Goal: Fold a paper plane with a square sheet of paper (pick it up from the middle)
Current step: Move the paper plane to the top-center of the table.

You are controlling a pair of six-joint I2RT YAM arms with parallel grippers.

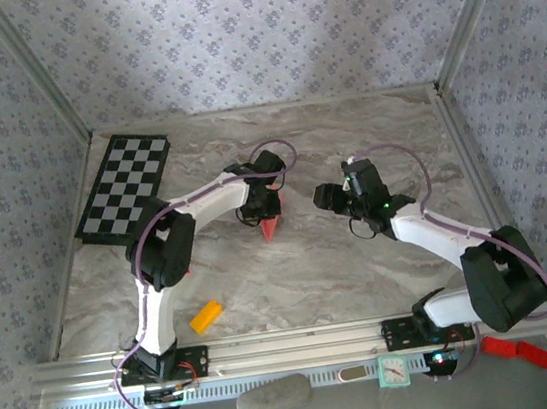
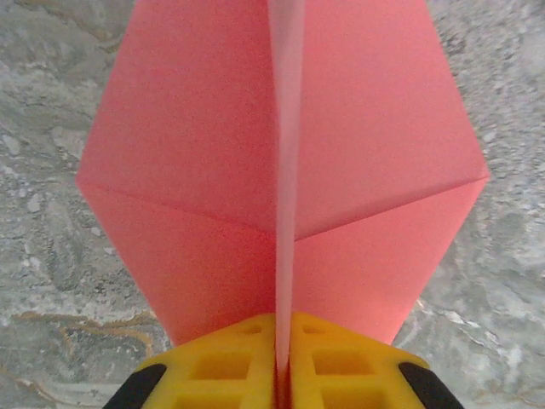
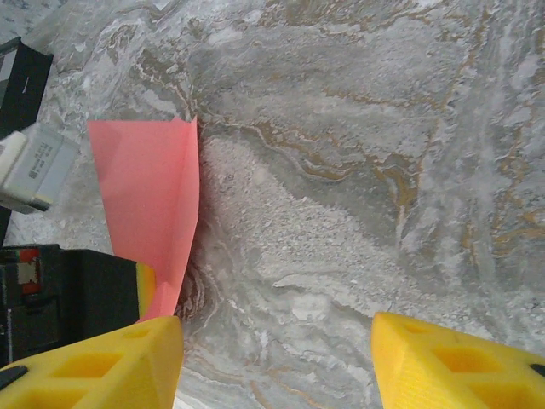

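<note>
One marble-patterned table [image 1: 363, 273] takes up most of the top view, closed in by floral-papered walls. Lying flat in its far left corner is a black-and-white checkerboard mat [image 1: 125, 187]. The left arm [image 1: 163, 249] reaches from its base towards the middle of the table, and the right arm [image 1: 460, 240] bends in from the other side. Their wrists face each other, near but apart.

The left gripper [image 1: 267, 213] points down, and its yellow fingers [image 2: 221, 366] are pressed together on the centre crease of the folded pink paper [image 2: 187, 170]. The paper's two flaps spread to either side, each with a slanted crease. From above, the paper [image 1: 270, 227] hangs as a small point below the gripper; whether its tip touches the table I cannot tell.

The right gripper [image 3: 277, 366] has its fingers spread wide, with bare marble between them and the paper [image 3: 149, 196] just beside its left finger.

A small orange block [image 1: 206, 316] lies near the left arm's base.
</note>
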